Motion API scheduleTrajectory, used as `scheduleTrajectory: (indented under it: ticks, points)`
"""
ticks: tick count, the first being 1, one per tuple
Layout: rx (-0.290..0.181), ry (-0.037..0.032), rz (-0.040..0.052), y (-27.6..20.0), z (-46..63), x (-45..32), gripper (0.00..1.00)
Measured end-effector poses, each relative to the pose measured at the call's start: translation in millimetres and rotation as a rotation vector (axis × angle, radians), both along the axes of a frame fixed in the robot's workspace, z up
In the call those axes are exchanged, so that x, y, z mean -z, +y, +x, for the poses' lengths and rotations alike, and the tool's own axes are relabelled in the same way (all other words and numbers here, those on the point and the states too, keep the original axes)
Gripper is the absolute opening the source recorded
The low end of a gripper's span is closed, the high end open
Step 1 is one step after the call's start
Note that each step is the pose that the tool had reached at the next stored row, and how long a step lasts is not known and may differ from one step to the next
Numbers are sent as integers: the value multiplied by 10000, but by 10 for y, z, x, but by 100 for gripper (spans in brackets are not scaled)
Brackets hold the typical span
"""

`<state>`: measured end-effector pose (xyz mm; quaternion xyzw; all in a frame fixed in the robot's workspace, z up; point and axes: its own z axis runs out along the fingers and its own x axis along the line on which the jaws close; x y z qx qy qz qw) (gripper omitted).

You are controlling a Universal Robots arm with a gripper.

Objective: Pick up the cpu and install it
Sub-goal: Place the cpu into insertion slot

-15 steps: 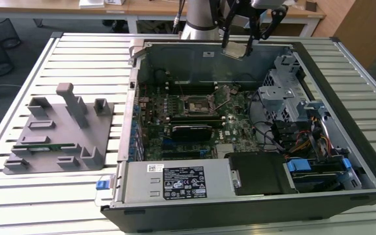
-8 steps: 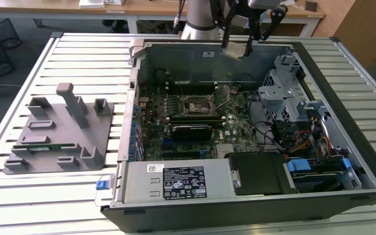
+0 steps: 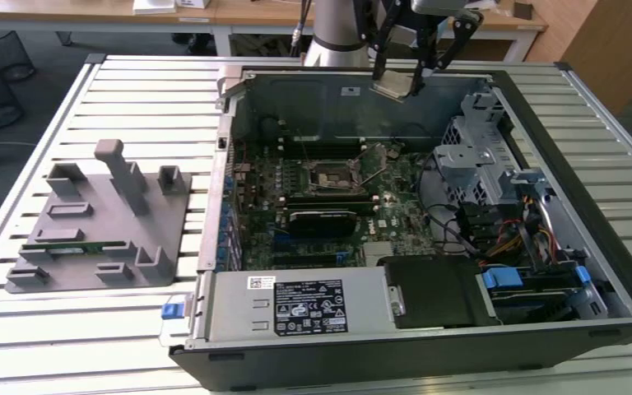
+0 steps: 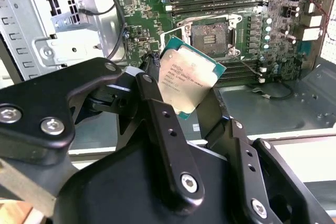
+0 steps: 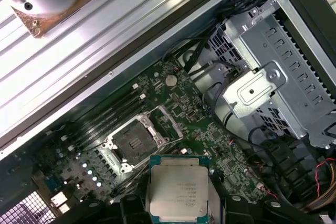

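Observation:
My gripper (image 3: 401, 82) hangs over the far side of the open computer case (image 3: 612, 271), shut on the cpu (image 3: 395, 87). In both wrist views the cpu (image 4: 189, 74) (image 5: 179, 192) is a flat square chip with a pale silver top and a green edge, held tilted between the black fingers (image 4: 157, 114). The empty socket (image 3: 332, 174) (image 4: 209, 38) (image 5: 131, 142) lies open on the green motherboard (image 3: 404, 185), below the chip and apart from it, with its metal frame lifted.
A grey fixture block (image 3: 96, 222) with a green memory stick (image 3: 62, 245) sits on the slatted table at the exterior view's left. Inside the case are a metal drive cage (image 3: 480, 140) (image 5: 273, 77), cables (image 3: 503, 239) and a power supply (image 3: 294, 304).

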<state>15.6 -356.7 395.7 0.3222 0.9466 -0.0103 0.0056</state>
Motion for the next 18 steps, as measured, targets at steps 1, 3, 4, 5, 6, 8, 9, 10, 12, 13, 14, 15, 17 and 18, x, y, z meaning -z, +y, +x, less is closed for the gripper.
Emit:
scheduleTrajectory:
  ticks: [1, 3, 4, 5, 6, 8, 9, 10, 12, 13, 14, 15, 17, 18]
  points:
    - [74, 0, 0, 0, 0, 0, 53]
    - [220, 0, 0, 0, 0, 1, 53]
    - [291, 0, 0, 0, 0, 2, 53]
    - [362, 0, 0, 0, 0, 2, 53]
    - [432, 0, 0, 0, 0, 3, 53]
    - [573, 0, 0, 0, 0, 4, 53]
    - [643, 0, -1, 0, 0, 4, 53]
    - [712, 1, 0, 0, 0, 5, 53]
    - [852, 0, 0, 0, 0, 6, 53]
    - [921, 0, 0, 0, 0, 6, 53]
    - [991, 0, 0, 0, 0, 7, 53]
    - [1059, 0, 0, 0, 0, 7, 53]
    - [1201, 0, 0, 0, 0, 8, 53]
    - [1265, 0, 0, 0, 0, 9, 53]
